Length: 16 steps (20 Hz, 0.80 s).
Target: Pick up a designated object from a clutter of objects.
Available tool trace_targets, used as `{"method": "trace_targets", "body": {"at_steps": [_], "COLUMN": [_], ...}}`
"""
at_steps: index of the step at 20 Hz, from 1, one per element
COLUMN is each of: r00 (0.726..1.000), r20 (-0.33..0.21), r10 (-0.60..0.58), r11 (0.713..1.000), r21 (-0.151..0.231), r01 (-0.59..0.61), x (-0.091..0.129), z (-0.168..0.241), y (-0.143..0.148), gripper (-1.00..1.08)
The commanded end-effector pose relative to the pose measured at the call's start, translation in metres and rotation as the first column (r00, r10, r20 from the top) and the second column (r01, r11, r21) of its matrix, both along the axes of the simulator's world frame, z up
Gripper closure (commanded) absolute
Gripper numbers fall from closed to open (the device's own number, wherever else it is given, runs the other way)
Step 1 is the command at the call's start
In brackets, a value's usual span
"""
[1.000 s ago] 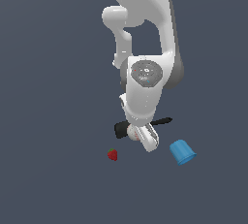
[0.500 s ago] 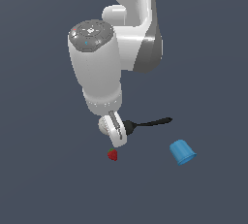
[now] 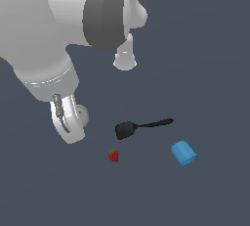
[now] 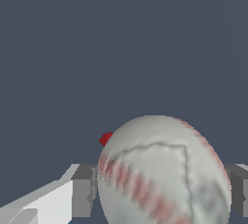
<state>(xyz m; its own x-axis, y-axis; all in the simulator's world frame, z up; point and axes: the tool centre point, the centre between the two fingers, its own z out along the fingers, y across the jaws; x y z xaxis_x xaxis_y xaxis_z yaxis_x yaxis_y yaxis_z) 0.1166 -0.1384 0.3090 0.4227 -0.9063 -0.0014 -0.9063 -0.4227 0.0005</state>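
The white baseball with red stitching (image 4: 162, 169) fills the wrist view, clamped between my two grey fingers (image 4: 82, 191). In the exterior view the baseball (image 3: 82, 114) shows only partly behind my gripper (image 3: 75, 121), which is shut on it and holds it above the floor, at the exterior view's left of the other items. The black spatula (image 3: 139, 126), the small red strawberry (image 3: 113, 156) and the blue cup (image 3: 184, 153) lie on the dark floor. The strawberry (image 4: 105, 138) peeks out behind the ball in the wrist view.
The arm's large white links (image 3: 58, 29) fill the upper left of the exterior view and hide the floor behind them. The floor (image 3: 210, 49) is plain dark grey-blue.
The arm has swung toward the exterior view's left and come closer to the camera, carrying the baseball away from the spatula. The spatula, strawberry and cup have stayed put.
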Motion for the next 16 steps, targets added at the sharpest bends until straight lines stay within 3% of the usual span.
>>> {"method": "trace_targets", "body": {"at_steps": [1,8,16], "r00": [1.000,1.000,1.000], "r20": [0.001,0.001,0.001], "r10": [0.001,0.002,0.002], "r11": [1.000,1.000,1.000], "r21": [0.000,-0.001,-0.001], "r01": [-0.001,-0.002,-0.002], "x": [0.003,0.011,0.015], "z": [0.017,0.044,0.057], "y": [-0.018,-0.050,-0.065], "gripper": [1.08,1.08,1.08]}}
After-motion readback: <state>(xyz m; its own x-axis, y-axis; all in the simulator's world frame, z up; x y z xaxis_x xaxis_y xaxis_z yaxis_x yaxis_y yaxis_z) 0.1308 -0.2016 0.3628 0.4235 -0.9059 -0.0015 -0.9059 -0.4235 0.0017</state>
